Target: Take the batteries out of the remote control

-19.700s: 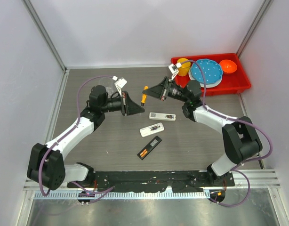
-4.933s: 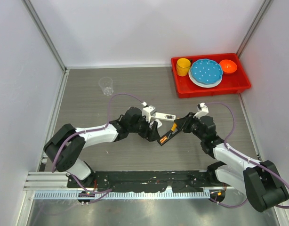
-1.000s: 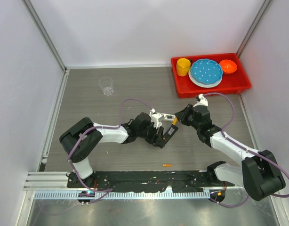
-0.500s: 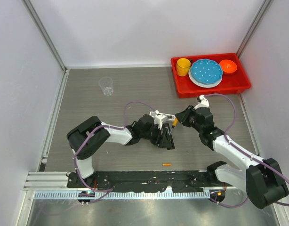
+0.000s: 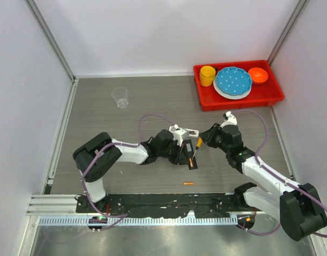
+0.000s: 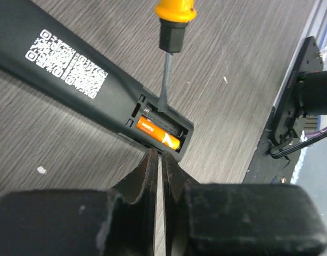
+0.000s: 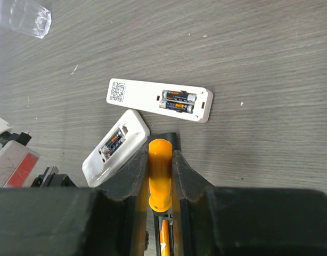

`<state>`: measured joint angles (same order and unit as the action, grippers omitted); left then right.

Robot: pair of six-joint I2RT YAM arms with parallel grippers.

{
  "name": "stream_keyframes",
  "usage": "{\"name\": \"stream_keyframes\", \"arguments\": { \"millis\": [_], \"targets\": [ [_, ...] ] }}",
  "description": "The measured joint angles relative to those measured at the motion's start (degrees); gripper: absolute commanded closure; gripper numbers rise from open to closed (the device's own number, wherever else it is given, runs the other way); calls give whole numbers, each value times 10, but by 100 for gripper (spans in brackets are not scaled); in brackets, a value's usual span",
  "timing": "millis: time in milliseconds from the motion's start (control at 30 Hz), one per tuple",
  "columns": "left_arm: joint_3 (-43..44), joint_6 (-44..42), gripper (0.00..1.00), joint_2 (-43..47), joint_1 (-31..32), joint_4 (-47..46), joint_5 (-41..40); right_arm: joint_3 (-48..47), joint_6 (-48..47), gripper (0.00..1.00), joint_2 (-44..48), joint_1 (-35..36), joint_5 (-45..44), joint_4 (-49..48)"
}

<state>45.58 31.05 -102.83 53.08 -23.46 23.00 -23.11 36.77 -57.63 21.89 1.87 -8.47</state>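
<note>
Reaches low across the table (image 5: 99,117) with the left arm, left gripper (image 6: 157,160) pressed together on nothing, tips just beside the black remote (image 6: 73,74) at its open bay. Meets it from the opposite side with the right gripper (image 7: 160,160), pinching an orange-handled screwdriver (image 6: 171,32), blade inside that bay beside one orange battery (image 6: 159,132). Counts three remotes: one black, a long white remote (image 7: 137,93) holding two dark batteries (image 7: 177,101), a shorter white remote (image 7: 126,133). Leaves one loose orange battery (image 5: 188,183) near the arm bases.

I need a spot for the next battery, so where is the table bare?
Bare table runs between the cup and the red tray, and along the left side. The middle is crowded: black remote, white remotes, left gripper, right gripper. A loose battery lies near the front.
</note>
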Motion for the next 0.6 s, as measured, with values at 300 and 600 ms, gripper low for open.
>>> {"name": "stream_keyframes", "arguments": {
  "millis": [300,600],
  "targets": [
    [0,-6,100,-6,0,25,-16,20,3,99,0,0,7,-1],
    [4,-7,100,-18,0,18,-13,43,17,99,-18,0,17,-24]
  ]
}}
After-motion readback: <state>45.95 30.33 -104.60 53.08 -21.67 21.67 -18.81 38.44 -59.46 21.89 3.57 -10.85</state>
